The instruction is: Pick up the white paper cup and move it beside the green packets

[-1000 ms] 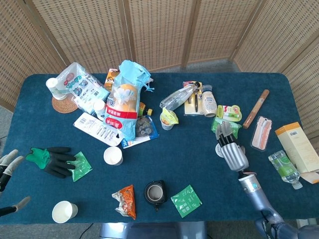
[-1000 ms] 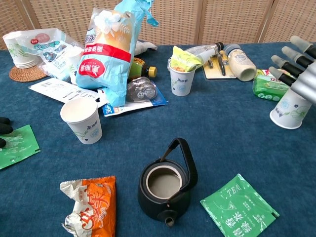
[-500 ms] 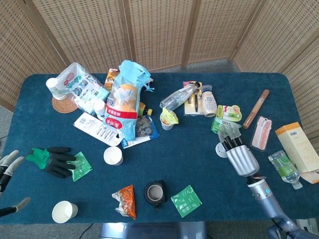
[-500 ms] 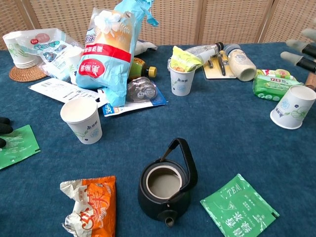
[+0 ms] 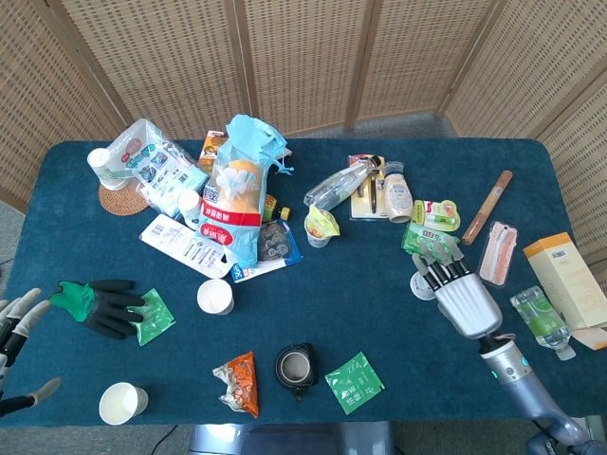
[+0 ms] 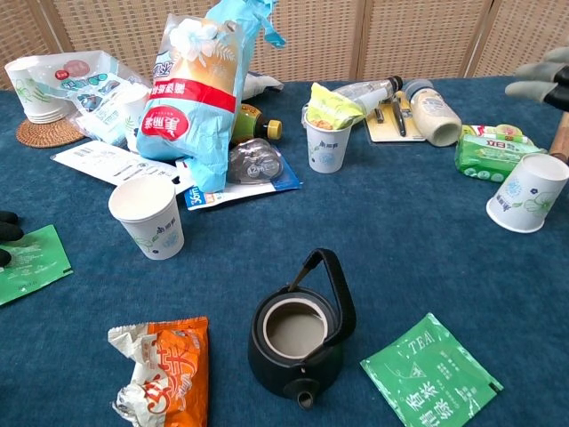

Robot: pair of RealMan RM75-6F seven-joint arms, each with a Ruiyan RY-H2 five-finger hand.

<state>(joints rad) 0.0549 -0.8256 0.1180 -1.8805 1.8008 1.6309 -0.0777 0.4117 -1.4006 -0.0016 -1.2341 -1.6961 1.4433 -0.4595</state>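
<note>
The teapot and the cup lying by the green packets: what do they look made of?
The teapot looks like cast iron: matte black, thick-walled, with a hoop handle; dark ceramic is possible. The cup looks like thin white paper, matte, with a faint printed pattern and a rolled rim.

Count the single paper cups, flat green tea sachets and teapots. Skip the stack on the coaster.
Paper cups: 5 (centre-left cup, near-left cup, wrapper-stuffed cup, cup beside the blue bread bag, tilted cup by the green packets)
Green tea sachets: 2 (front sachet, sachet under the glove)
Teapots: 1 (black teapot)
Total: 8
</note>
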